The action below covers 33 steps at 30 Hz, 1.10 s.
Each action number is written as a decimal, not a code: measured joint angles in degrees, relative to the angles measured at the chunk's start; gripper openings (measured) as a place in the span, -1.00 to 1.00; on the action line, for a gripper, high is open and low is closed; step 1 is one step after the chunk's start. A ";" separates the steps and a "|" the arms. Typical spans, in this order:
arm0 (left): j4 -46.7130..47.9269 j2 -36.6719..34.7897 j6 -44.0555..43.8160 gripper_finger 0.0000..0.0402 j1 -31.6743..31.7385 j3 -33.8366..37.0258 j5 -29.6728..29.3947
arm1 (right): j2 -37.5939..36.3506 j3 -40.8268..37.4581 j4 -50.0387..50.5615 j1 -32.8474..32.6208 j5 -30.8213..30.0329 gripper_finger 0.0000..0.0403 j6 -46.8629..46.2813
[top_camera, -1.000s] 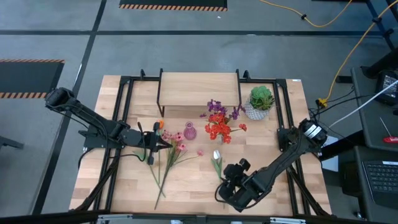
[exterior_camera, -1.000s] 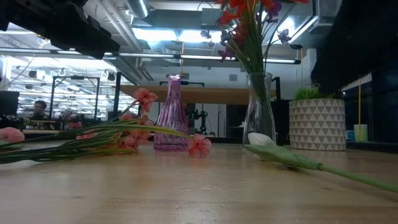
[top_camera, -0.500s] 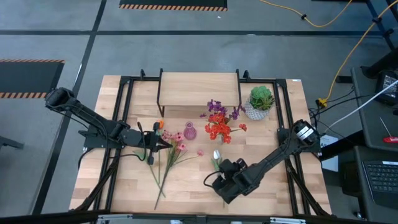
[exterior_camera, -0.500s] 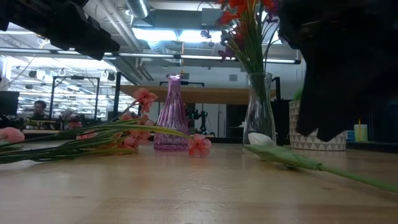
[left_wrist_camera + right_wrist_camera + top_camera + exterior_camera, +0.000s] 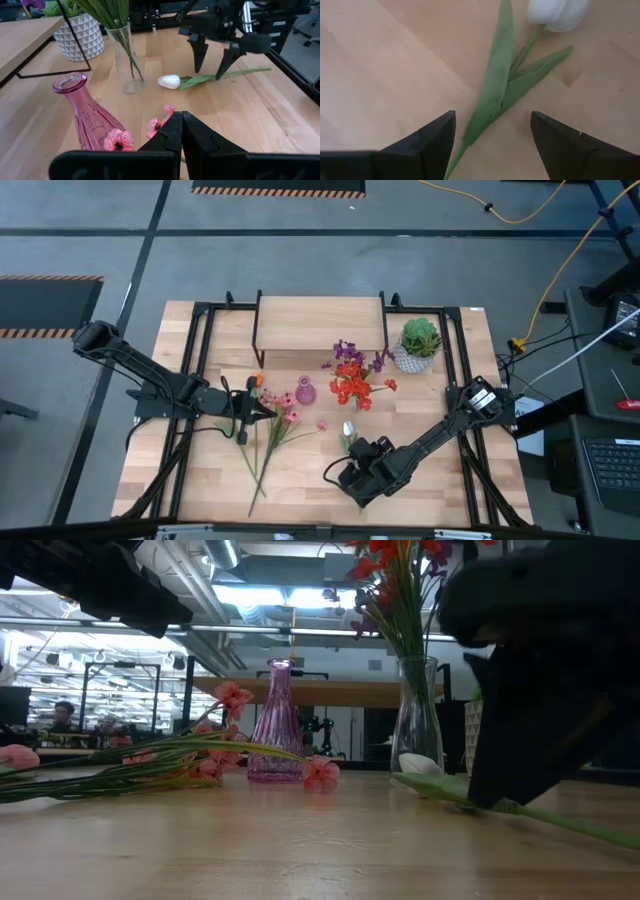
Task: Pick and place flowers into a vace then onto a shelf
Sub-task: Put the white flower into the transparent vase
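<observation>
A white tulip (image 5: 169,81) lies flat on the table, its green stem (image 5: 492,100) toward the near right. My right gripper (image 5: 209,74) is open and points steeply down over that stem, one finger (image 5: 435,135) on each side, close above the wood. My left gripper (image 5: 181,125) is shut with nothing in it. It hangs above the pink and orange flowers (image 5: 268,435), which lie on the table left of centre. A small pink vase (image 5: 305,392) stands bare. A clear vase (image 5: 356,402) holds red and purple flowers (image 5: 350,380). The shelf (image 5: 320,320) stands at the far edge.
A spiky green plant in a white patterned pot (image 5: 419,342) stands right of the shelf. A pink blossom (image 5: 322,424) lies between the pink vase and the tulip. Black frame rails (image 5: 200,350) run along the table's sides. Bare wood lies near the front left.
My right gripper has sunk over the white tulip's stem, rolling a little as it went. In the low view it now fills the right side. The tulip and the other flowers have stayed put.
</observation>
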State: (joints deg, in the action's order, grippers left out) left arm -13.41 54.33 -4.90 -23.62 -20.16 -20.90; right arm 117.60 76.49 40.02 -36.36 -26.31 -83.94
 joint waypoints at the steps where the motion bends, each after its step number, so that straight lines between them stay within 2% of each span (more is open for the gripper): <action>1: 0.00 0.00 -0.06 -0.98 0.00 0.00 -0.01 | 0.32 0.00 -0.11 0.21 -0.07 0.29 0.00; 8: 0.14 0.00 -0.09 -0.98 0.00 0.00 -0.01 | 1.12 0.09 -0.04 0.70 -0.09 0.19 0.08; 22: 0.24 0.00 0.03 -0.98 0.00 0.00 -0.01 | 1.36 0.69 1.14 0.95 0.57 -0.53 0.16; 29: 0.42 0.00 -0.36 -0.98 0.00 -0.02 -0.01 | -0.32 3.03 7.19 1.11 2.16 -0.91 0.24; 33: 0.66 0.00 -0.37 -0.98 0.00 -0.02 -0.01 | -1.61 3.10 7.75 1.13 0.90 -0.93 1.93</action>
State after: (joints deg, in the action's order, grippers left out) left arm -12.74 54.33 -5.27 -23.62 -20.18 -20.91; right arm 115.99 79.59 47.77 -35.23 -25.41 -82.02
